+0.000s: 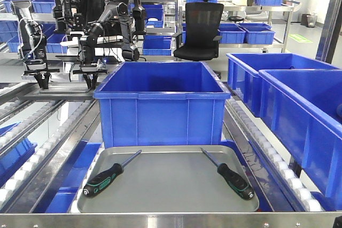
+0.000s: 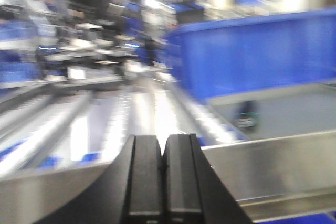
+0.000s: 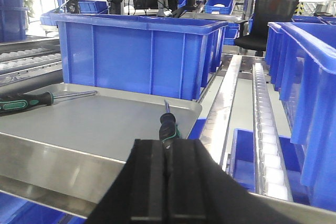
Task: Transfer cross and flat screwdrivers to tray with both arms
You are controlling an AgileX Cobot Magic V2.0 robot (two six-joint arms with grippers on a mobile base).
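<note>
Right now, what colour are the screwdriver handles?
Black with green, on both screwdrivers; clearest in the front view.

Left tool (image 2: 163,179): black, seen from its own wrist view at bottom centre of frame; its two flat pads pressed together, only a thin seam between them; nothing held; view blurred.

Right tool (image 3: 169,187): black, at bottom centre of its wrist view; pads likewise closed against each other, seam vertical; nothing held.

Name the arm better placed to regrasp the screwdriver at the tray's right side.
Right. The right tool, shut, points straight at that screwdriver lying in the tray; the left tool, shut, faces the rollers beside the tray.
</note>
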